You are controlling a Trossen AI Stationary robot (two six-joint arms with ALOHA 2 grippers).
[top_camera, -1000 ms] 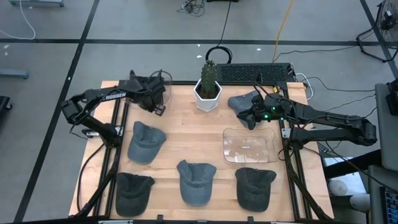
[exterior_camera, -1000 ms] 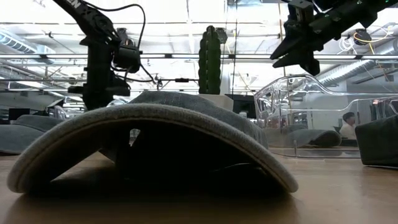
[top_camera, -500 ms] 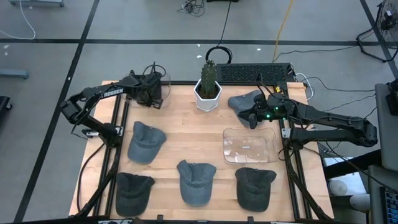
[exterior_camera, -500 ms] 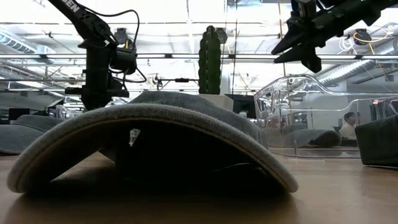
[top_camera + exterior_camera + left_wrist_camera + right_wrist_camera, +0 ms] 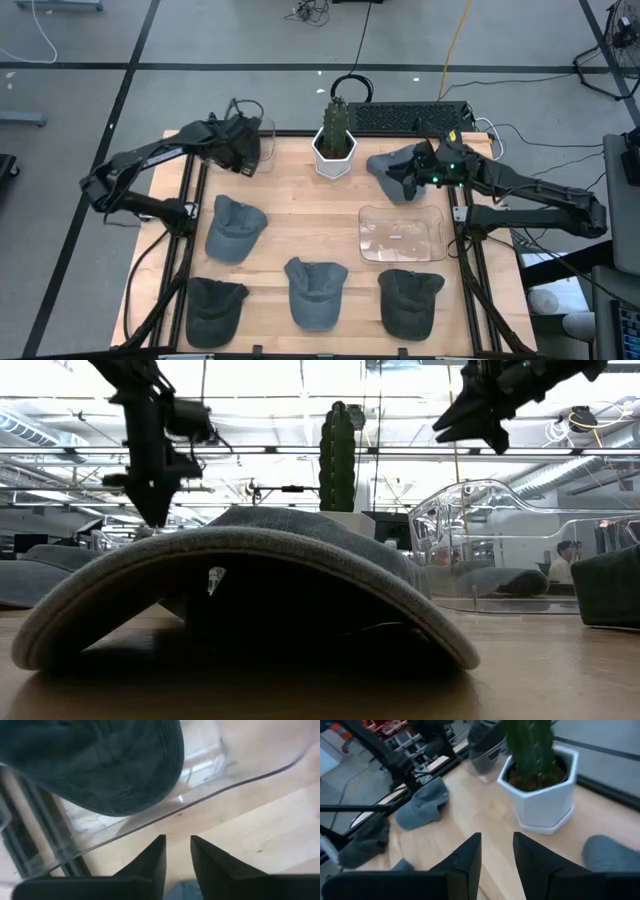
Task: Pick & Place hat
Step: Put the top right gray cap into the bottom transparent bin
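My left tool (image 5: 177, 855), fingers slightly apart and empty, hangs above a dark hat (image 5: 95, 762) lying in a clear tray (image 5: 215, 765); right tool (image 5: 496, 851) parted, empty.

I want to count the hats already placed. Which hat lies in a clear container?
The dark hat at the far left corner, under the left gripper, lies in a clear container. The other hats rest on bare wood; the second clear tray is empty.
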